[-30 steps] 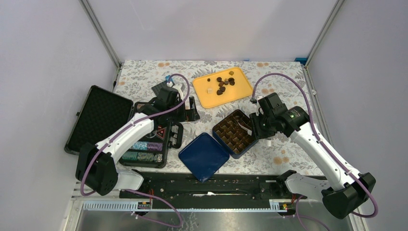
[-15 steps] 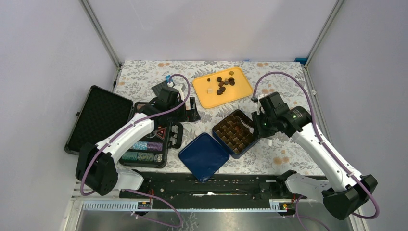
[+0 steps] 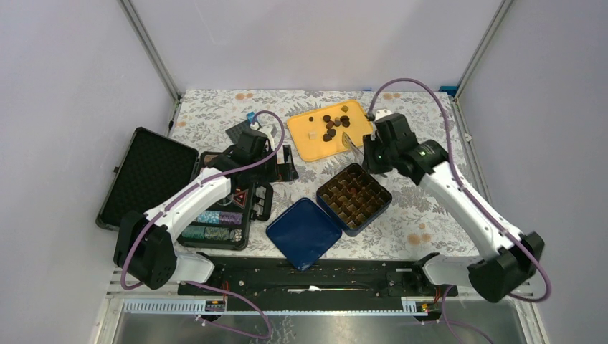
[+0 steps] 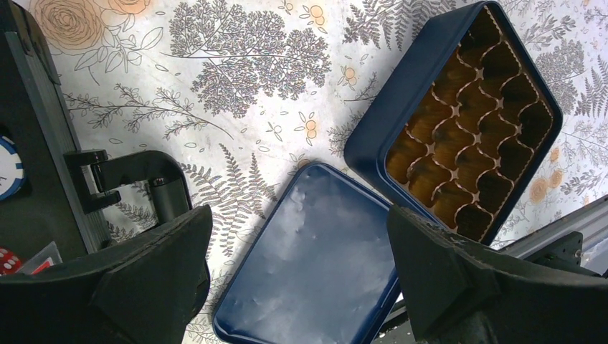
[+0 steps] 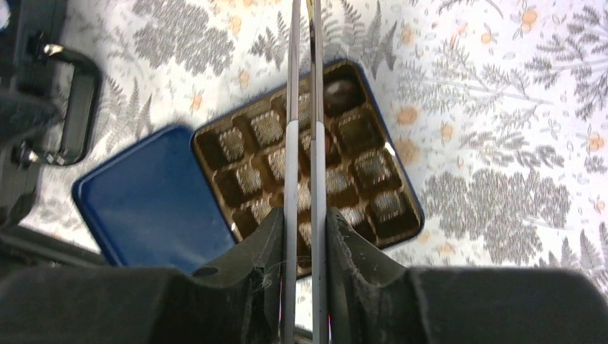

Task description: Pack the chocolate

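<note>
My right gripper (image 5: 305,223) is clamped narrow on the tweezers (image 5: 295,72), near the yellow tray's (image 3: 315,149) edge; my left gripper (image 4: 297,229) gapes wide over the worktop (image 4: 251,72). The chocolate (image 3: 333,123) lies on that tray, one dark piece (image 5: 340,89) already in the blue box (image 4: 416,89)

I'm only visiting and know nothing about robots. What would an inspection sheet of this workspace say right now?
Surface: floral cloth over the table.
Job's things: chocolate on yellow tray; open tin with at least one piece in a corner cell; lid beside it.
Clutter: open black case with poker chips.
Jaws: left jaws wide open, empty; right jaws shut on tweezers.
Cables: purple cables loop over both arms; no snag seen.
Surroundings: grey walls, metal frame; nothing else seen.
</note>
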You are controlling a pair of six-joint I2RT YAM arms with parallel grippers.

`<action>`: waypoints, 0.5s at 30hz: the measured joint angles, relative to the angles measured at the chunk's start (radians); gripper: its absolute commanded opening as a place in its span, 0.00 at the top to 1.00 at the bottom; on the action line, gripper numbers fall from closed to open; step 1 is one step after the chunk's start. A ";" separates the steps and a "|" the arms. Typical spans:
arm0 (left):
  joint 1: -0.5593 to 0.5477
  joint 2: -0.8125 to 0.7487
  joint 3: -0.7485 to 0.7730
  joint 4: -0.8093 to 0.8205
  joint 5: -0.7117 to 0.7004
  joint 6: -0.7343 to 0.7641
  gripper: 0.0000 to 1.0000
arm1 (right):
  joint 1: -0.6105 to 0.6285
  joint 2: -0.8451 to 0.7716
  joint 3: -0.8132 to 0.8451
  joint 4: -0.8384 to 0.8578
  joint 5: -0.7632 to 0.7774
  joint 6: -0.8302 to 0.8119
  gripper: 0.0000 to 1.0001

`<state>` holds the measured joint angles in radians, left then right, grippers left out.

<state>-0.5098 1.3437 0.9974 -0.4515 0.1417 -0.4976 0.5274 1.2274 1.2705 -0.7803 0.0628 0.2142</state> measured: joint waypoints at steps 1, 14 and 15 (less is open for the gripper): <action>0.000 0.000 0.000 0.000 -0.002 0.001 0.01 | 0.000 0.031 0.000 0.031 0.008 0.001 0.75; 0.000 -0.001 0.002 -0.027 -0.026 0.028 0.01 | -0.040 0.393 0.085 0.230 0.109 -0.026 0.61; 0.000 -0.002 0.002 -0.027 -0.028 0.030 0.01 | -0.046 0.403 0.086 0.234 0.110 -0.026 0.59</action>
<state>-0.5098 1.3418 0.9993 -0.4789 0.1139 -0.4679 0.4812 1.6306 1.3563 -0.5461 0.1726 0.1879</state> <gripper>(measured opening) 0.985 0.344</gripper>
